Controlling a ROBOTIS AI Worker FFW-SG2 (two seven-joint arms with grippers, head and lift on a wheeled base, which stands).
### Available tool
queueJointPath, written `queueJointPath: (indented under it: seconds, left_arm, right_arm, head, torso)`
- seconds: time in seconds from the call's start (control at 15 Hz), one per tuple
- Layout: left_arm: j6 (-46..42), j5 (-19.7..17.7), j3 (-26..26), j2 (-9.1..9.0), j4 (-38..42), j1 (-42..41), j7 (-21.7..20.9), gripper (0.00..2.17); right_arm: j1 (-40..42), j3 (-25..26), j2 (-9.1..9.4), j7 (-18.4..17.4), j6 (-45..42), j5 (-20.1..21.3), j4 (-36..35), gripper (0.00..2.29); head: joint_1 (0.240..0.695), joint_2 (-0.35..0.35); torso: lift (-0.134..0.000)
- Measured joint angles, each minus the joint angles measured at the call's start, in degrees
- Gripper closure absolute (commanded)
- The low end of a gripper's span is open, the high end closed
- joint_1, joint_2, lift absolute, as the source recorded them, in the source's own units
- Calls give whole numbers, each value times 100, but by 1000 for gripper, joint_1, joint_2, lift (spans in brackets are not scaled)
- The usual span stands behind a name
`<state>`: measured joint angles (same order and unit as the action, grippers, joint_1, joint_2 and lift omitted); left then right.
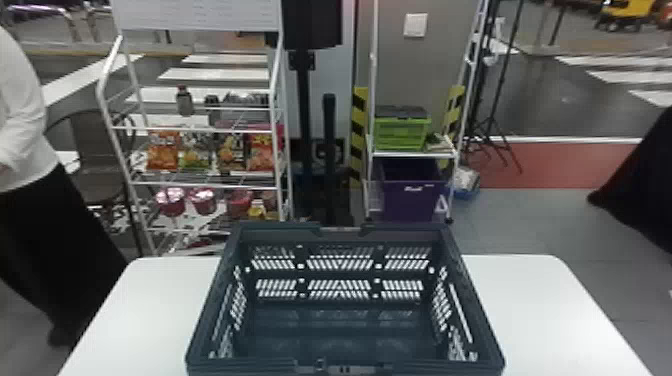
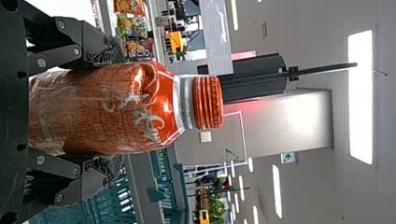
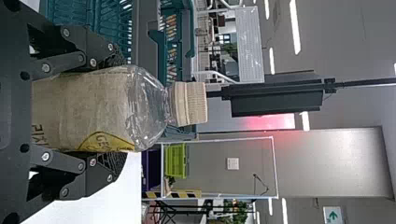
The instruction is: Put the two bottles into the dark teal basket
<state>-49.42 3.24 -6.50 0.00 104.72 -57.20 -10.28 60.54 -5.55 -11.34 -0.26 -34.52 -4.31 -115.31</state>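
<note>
Left gripper (image 2: 111, 109) grasping orange bottle (image 2: 128, 109) between 2 fingers; right gripper (image 3: 113, 110) likewise grasping beige bottle (image 3: 119, 108).

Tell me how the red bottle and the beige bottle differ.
The red bottle is in the left gripper, the beige bottle in the right gripper. The red one has an orange-red cap, the beige one a cream cap. The red one's shoulder is coloured, the beige one's clear. Both are upright and capped.

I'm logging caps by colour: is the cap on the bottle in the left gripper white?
No, the left gripper holds a red bottle whose ridged cap is orange-red.
</note>
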Motion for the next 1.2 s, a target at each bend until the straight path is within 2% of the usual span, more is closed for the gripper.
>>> queueJointPath:
  seconds: [0.73,1.0,1.2]
  left_arm:
    - [-30,1,7,0,-57,42,0,2148]
    - [-171,1,9,0,-108,32,-31,2148]
    - [-324,-4,9,0,-187,39,-36,2148]
  right_arm:
    - [69,28,47,0,-148,2,-64,1595]
    - [214,62,53,0,-40,2,-684,1595]
    - [224,131,98,-9,583,2,-1397,1595]
  head:
    - [499,0]
    - [499,0]
    - [499,0]
  torso:
    - [0]
    - [0]
    - [0]
